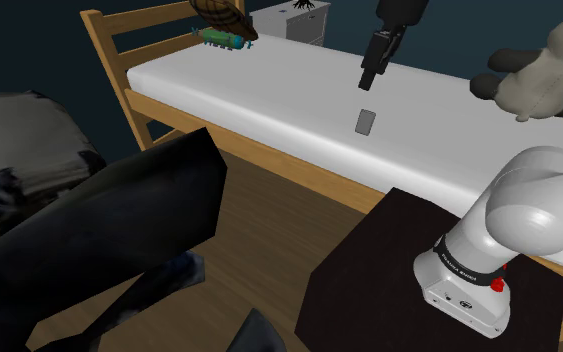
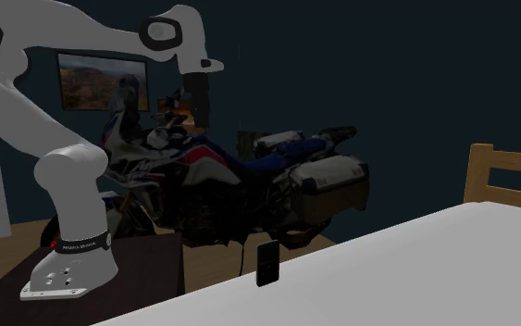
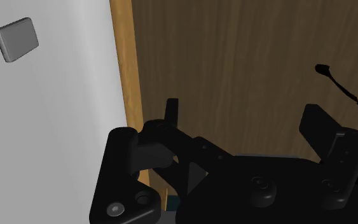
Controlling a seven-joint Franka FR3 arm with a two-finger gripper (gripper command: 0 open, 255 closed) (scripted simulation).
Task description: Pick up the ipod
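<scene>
The ipod is a small flat grey slab lying on the white mattress, near the wooden side rail. It shows as a dark slab in the second exterior view and as a grey one in the wrist view. My gripper hangs well above it and slightly farther out toward the floor side. In the wrist view the gripper is open, with only floor between its fingers and the ipod off to one side of them. Nothing is held.
A grey and white plush toy lies on the mattress at the shoulder view's right. A green-blue toy and a brown object sit by the headboard. A dark motorcycle stands on the wooden floor beside the bed, next to my stand.
</scene>
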